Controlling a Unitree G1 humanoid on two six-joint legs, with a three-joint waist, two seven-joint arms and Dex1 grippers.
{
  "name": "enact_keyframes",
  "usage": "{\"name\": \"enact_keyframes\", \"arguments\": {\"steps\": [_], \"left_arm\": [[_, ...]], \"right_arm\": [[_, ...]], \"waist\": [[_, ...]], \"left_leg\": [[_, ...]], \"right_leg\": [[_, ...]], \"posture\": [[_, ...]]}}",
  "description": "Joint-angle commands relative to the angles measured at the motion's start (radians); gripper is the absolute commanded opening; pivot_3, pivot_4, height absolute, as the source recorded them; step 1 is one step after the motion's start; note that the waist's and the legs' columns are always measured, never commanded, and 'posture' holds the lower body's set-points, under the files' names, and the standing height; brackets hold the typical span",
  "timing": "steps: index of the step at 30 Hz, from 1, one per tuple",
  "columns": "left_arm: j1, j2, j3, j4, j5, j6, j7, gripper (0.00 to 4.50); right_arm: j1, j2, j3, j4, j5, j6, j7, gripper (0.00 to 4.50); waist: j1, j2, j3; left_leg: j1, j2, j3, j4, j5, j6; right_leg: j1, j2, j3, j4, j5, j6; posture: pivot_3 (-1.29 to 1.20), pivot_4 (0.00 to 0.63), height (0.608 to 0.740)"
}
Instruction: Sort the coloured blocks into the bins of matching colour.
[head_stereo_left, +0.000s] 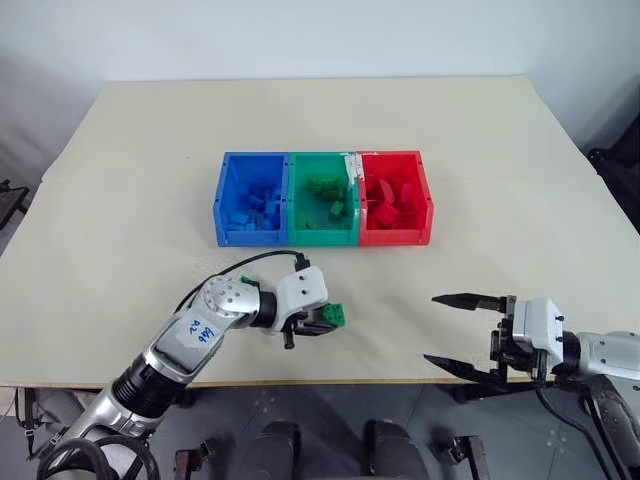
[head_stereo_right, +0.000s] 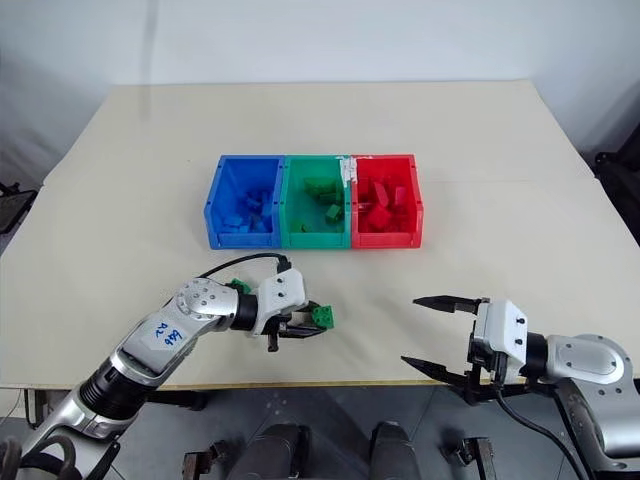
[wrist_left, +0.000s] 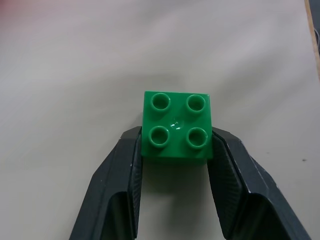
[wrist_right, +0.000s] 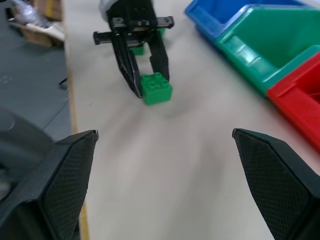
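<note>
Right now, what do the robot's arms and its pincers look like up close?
Both arms are silver-grey metal with white wrist housings. The left arm carries a white sticker with blue handwriting and a looping black cable. The left gripper and right gripper each have two black, tapering fingers with cross-hatched inner pads.

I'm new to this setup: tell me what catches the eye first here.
The left gripper, near the table's front edge, is shut on a green block, pinched between its black fingers. Mid-table sits a joined row of bins, blue, green, red, each holding blocks of its own colour. The right gripper hangs wide open just inside the front edge.
</note>
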Motion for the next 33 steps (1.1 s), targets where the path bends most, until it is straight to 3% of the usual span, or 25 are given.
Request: {"name": "enact_keyframes", "arguments": {"steps": [1, 4, 7, 12, 15, 16, 17, 21, 24, 28, 33], "left_arm": [[-0.066, -0.09, 0.183, 0.059, -0.061, -0.122, 0.074, 1.48], [-0.183, -0.177, 0.274, 0.198, -0.051, -0.149, 0.185, 1.48], [-0.315, -0.212, 0.283, 0.384, 0.015, -0.247, 0.24, 1.48], [-0.466, -0.249, 0.277, 0.637, 0.08, -0.327, 0.28, 1.48], [-0.488, -0.265, 0.283, 0.7, 0.075, -0.357, 0.249, 1.48], [-0.482, -0.263, 0.279, 0.698, 0.071, -0.343, 0.229, 1.48], [-0.471, -0.261, 0.281, 0.685, 0.063, -0.35, 0.209, 2.19], [-0.411, -0.233, 0.314, 0.594, 0.014, -0.334, 0.131, 3.29], [-0.322, -0.154, 0.343, 0.511, -0.001, -0.344, 0.072, 4.18], [-0.114, -0.024, 0.469, 0.376, -0.113, -0.446, -0.082, 4.18], [0.093, 0.096, 0.594, 0.313, -0.174, -0.511, -0.173, 4.18]], "right_arm": [[-0.013, 0.062, -0.074, -0.08, 0.075, 0.044, -0.134, 4.5], [-0.04, 0.126, -0.091, -0.104, 0.089, 0.067, -0.246, 4.5], [-0.071, 0.18, -0.101, -0.112, 0.083, 0.074, -0.337, 4.5], [-0.09, 0.195, -0.085, -0.118, 0.058, 0.068, -0.373, 4.5], [-0.094, 0.195, -0.076, -0.124, 0.055, 0.068, -0.38, 4.5], [-0.098, 0.194, -0.072, -0.127, 0.054, 0.068, -0.381, 4.5], [-0.105, 0.194, -0.067, -0.129, 0.056, 0.069, -0.381, 4.5], [-0.128, 0.185, -0.044, -0.118, 0.052, 0.067, -0.356, 4.5], [-0.158, 0.175, -0.019, -0.094, 0.053, 0.07, -0.317, 4.5], [-0.204, 0.142, 0.037, -0.059, 0.052, 0.074, -0.22, 4.5], [-0.247, 0.116, 0.083, -0.006, 0.042, 0.062, -0.128, 4.5]], "waist": [[0.002, 0.0, 0.0], [0.005, -0.001, 0.0], [0.003, -0.001, 0.0], [-0.001, -0.001, 0.0], [-0.004, -0.001, 0.0], [-0.005, -0.001, 0.0], [-0.006, -0.001, 0.0], [-0.009, -0.001, 0.0], [-0.02, 0.0, 0.0], [-0.04, 0.0, 0.0], [-0.024, 0.0, 0.0]], "left_leg": [[-0.001, 0.0, -0.001, 0.001, 0.0, 0.0], [-0.002, -0.001, -0.002, 0.004, 0.0, 0.0], [-0.001, -0.002, -0.002, 0.004, 0.0, 0.0], [-0.002, -0.003, -0.002, 0.002, 0.0, 0.0], [-0.002, -0.003, -0.002, 0.001, 0.0, 0.0], [-0.002, -0.003, -0.001, 0.001, 0.0, 0.0], [-0.002, -0.003, -0.001, 0.001, 0.0, 0.0], [-0.002, -0.003, -0.001, 0.001, 0.0, 0.0], [-0.002, -0.002, -0.002, 0.001, 0.0, 0.0], [-0.001, -0.002, -0.002, -0.001, 0.0, 0.0], [-0.002, -0.001, -0.004, 0.0, 0.0, 0.0]], "right_leg": [[0.0, 0.0, -0.001, 0.0, 0.0, 0.0], [0.001, 0.0, -0.002, 0.001, 0.0, 0.001], [0.001, -0.001, -0.002, 0.002, 0.001, 0.001], [0.0, -0.001, -0.002, 0.004, 0.001, 0.001], [0.0, -0.001, -0.002, 0.004, 0.001, 0.002], [-0.001, -0.001, -0.002, 0.004, 0.001, 0.002], [-0.001, -0.001, -0.002, 0.004, 0.001, 0.002], [-0.001, -0.001, -0.002, 0.004, 0.001, 0.002], [-0.001, -0.001, -0.002, 0.004, 0.001, 0.002], [-0.002, -0.001, -0.001, 0.004, 0.001, 0.001], [-0.001, -0.002, -0.002, 0.003, 0.001, 0.001]], "posture": [[0.0, 0.15, 0.74], [0.0, 0.15, 0.74], [0.0, 0.15, 0.74], [0.0, 0.15, 0.74], [0.0, 0.15, 0.74], [0.0, 0.15, 0.74], [0.0, 0.15, 0.74], [0.0, 0.15, 0.74], [0.0, 0.15, 0.74], [0.0, 0.15, 0.74], [0.0, 0.15, 0.74]]}}
